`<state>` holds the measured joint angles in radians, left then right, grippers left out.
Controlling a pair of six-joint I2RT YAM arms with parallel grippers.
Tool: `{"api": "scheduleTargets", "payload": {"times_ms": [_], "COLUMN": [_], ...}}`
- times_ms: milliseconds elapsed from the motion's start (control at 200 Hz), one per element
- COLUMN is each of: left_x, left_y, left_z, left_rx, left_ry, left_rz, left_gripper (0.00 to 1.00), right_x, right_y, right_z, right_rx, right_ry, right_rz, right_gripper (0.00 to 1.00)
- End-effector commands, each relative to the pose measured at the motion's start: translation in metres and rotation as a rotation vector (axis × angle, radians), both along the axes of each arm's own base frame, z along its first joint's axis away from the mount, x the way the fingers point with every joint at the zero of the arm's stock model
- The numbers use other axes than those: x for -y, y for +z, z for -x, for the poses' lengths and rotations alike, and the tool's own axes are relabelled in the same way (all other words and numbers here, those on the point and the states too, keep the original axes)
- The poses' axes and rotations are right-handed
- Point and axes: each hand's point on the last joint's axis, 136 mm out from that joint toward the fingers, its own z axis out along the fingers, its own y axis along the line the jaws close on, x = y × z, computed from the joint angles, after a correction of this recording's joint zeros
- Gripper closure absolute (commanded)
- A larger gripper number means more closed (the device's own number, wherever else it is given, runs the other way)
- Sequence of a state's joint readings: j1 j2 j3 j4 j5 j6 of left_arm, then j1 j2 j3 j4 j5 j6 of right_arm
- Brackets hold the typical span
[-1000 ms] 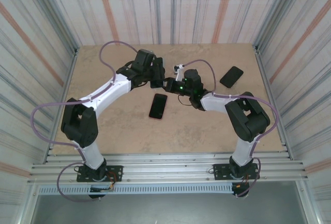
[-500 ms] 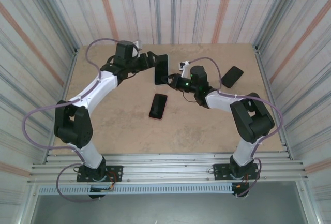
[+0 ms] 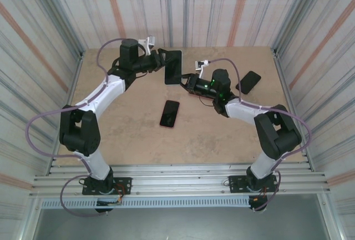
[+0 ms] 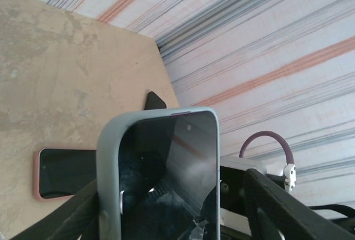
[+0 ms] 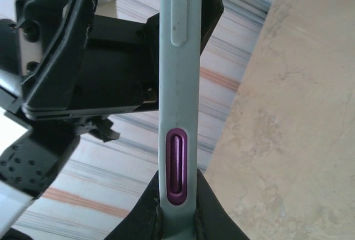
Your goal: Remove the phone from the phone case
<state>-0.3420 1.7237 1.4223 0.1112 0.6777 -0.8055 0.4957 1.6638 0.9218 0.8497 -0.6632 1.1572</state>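
The black-screened phone [image 4: 166, 173] sits inside its pale grey-green rubbery phone case [image 4: 106, 157], and the two are held upright in the air above the far middle of the tan board desk [image 3: 127, 134], clear of its surface. The case wraps the phone's edges all round. On the case's narrow side are a purple oval button [image 5: 176, 165] and, further along, a long pale button [image 5: 178, 10].

The right claw [image 5: 176, 215] is pinched almost fully closed on that narrow side of the case, one black finger on each face, just below the purple button. The left claw [image 3: 162, 62] comes at the phone from the other side with its jaws about half apart, one on each side of the case. In the left wrist view one finger [image 4: 288, 209] stands apart from the case's edge. The other finger [image 4: 69, 218] lies right at the opposite edge, and I cannot tell whether it touches.

On the desk near its middle, below the raised phone, lies a second phone in a pink case [image 3: 170, 113], screen up. A flat black phone-shaped slab [image 3: 248, 82] lies near the right edge towards the far corner. Corrugated striped walls [image 3: 222, 7] enclose the desk.
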Motion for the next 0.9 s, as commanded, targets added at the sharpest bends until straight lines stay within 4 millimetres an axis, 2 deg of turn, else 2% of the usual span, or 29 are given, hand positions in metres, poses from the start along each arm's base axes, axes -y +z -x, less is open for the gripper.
{"api": "scheduleTargets", "payload": {"times_ms": [0,190,481,636,782,897], "left_x": [0.003,0.007,0.023,0.029,0.030,0.033], "left_y": [0.055,0.084,0.106,0.119,0.126,0.124], "left_z": [0.029,0.050,0.060,0.065,0.067,0.064], "left_rx": [0.103,0.144,0.178,0.189,0.191,0.177], "left_ry": [-0.070,-0.133,-0.265,-0.303,-0.306,-0.299], "left_rz": [0.096,0.130,0.257,0.308,0.337,0.361], "left_gripper": [0.44,0.57,0.72,0.82,0.91,0.95], "right_x": [0.002,0.000,0.006,0.006,0.016,0.026], "right_y": [0.042,0.053,0.066,0.068,0.072,0.069], "right_z": [0.022,0.041,0.061,0.061,0.057,0.054], "right_rx": [0.068,0.049,0.037,0.010,0.019,0.025], "right_ry": [0.064,0.116,0.175,0.204,0.185,0.153], "right_rz": [-0.093,-0.118,-0.140,-0.152,-0.176,-0.170], "right_gripper": [1.00,1.00,1.00,0.98,0.94,0.85]}}
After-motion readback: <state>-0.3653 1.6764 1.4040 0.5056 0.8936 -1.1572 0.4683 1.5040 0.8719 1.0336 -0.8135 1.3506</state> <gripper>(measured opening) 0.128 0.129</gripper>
